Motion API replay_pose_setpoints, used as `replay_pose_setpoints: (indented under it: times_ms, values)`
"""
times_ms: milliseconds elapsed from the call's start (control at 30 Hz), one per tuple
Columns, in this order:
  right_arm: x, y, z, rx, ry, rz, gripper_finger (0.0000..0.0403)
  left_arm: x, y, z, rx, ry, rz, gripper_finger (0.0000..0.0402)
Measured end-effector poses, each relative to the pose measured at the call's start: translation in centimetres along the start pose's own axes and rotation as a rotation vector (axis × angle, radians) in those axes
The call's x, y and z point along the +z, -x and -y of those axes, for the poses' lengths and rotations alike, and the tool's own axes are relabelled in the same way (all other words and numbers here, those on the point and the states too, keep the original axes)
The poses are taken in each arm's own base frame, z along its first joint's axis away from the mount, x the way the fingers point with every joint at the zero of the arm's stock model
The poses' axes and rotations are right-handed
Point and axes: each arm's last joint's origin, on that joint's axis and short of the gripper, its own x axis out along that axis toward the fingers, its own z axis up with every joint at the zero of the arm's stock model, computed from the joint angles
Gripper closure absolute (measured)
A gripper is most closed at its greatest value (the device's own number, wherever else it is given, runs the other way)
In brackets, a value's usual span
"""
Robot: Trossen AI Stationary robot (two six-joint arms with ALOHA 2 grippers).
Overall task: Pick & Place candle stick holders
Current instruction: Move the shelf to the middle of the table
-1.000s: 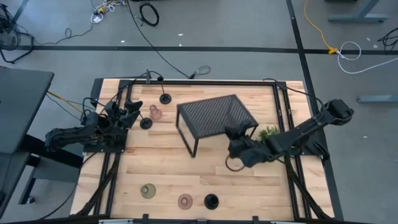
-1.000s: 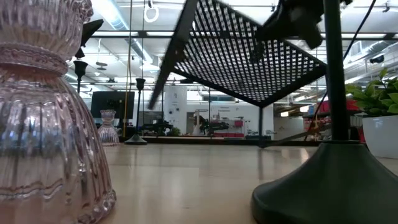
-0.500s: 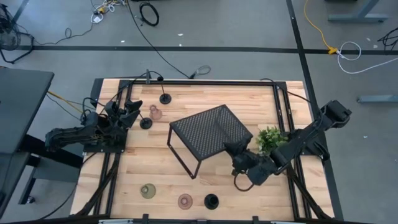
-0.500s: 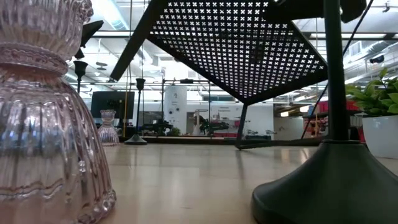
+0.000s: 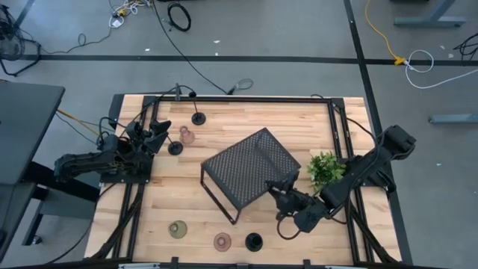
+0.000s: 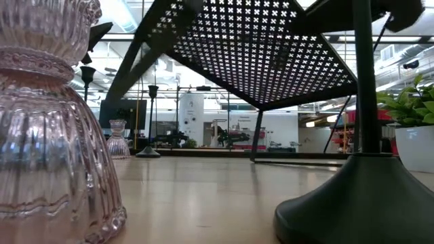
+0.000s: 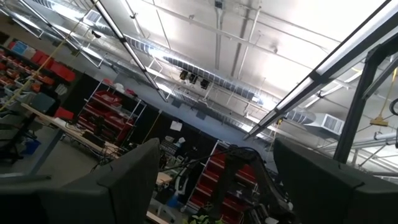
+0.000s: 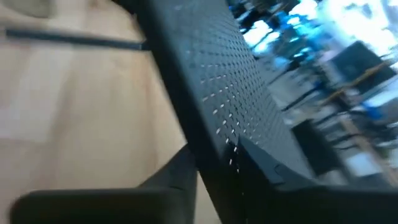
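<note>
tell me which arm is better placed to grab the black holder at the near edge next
Right. The right gripper is at the tray's corner, near the black holder; the left gripper waits at the table's far left, farther away.

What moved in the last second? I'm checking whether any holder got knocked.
The right gripper swung the black perforated tray from the table's far middle toward the near edge, turning it. The plant, the six candle stick holders and the left gripper stayed put.
</note>
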Motion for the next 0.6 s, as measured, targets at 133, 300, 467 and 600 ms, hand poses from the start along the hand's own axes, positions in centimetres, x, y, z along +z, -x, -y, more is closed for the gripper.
replay_pose_setpoints:
  times_ms: [133,300,467,600]
  values:
    - [-0.09,0.09,-0.38,0.103,-0.042,-0.005,0.0263,0.00,0.00,0.00,0.000,0.000,0.000,0.0087]
    - [-0.03,0.13,-0.39,0.103,-0.077,-0.002,0.0248,0.00,0.00,0.00,0.000,0.002,0.000,0.0087]
    - [-0.18,0.06,-0.59,0.128,-0.090,-0.012,0.0245,0.01,0.00,0.01,-0.001,0.002,0.001,0.0087]
    - [-0.88,-0.17,-0.95,0.108,-0.087,-0.027,0.0244,0.01,0.00,0.01,-0.001,0.002,0.001,0.0087]
